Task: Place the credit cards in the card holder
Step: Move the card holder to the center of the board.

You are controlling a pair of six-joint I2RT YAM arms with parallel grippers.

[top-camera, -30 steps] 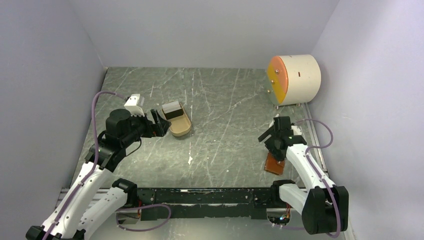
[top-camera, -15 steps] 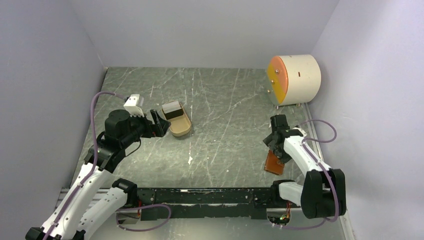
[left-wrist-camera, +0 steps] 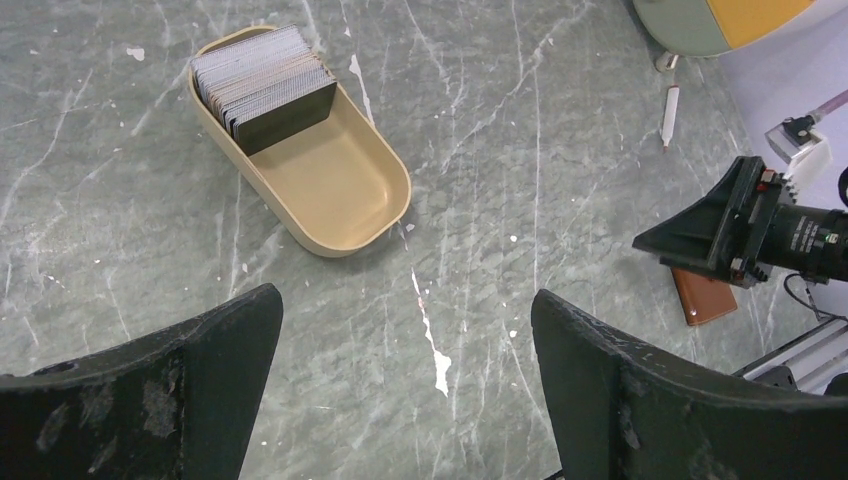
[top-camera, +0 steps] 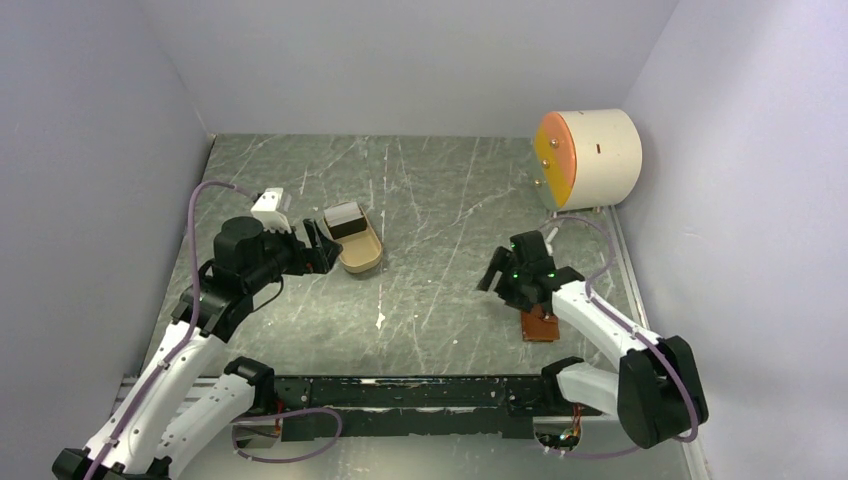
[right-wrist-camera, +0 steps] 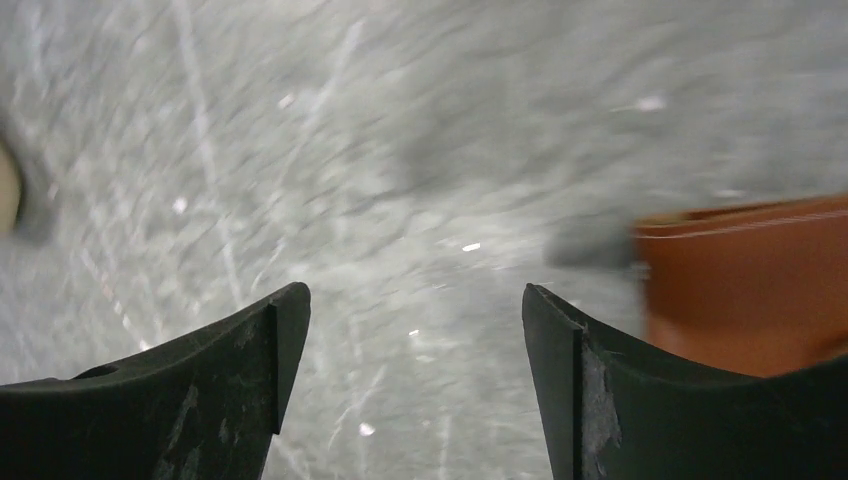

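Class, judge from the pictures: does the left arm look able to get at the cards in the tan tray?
Probably yes: the open left gripper hangs short of the tray, nothing lies between, and the cards stand uncovered at its far end.

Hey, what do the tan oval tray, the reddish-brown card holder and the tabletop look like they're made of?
Tan oval tray: likely matte moulded plastic, smooth, evenly coloured, rounded walls. Reddish-brown card holder: perhaps leather or imitation, smooth with a faint edge line; blurred. Grey-green tabletop: stone-look slab or laminate, white veins and scratches, slight sheen.
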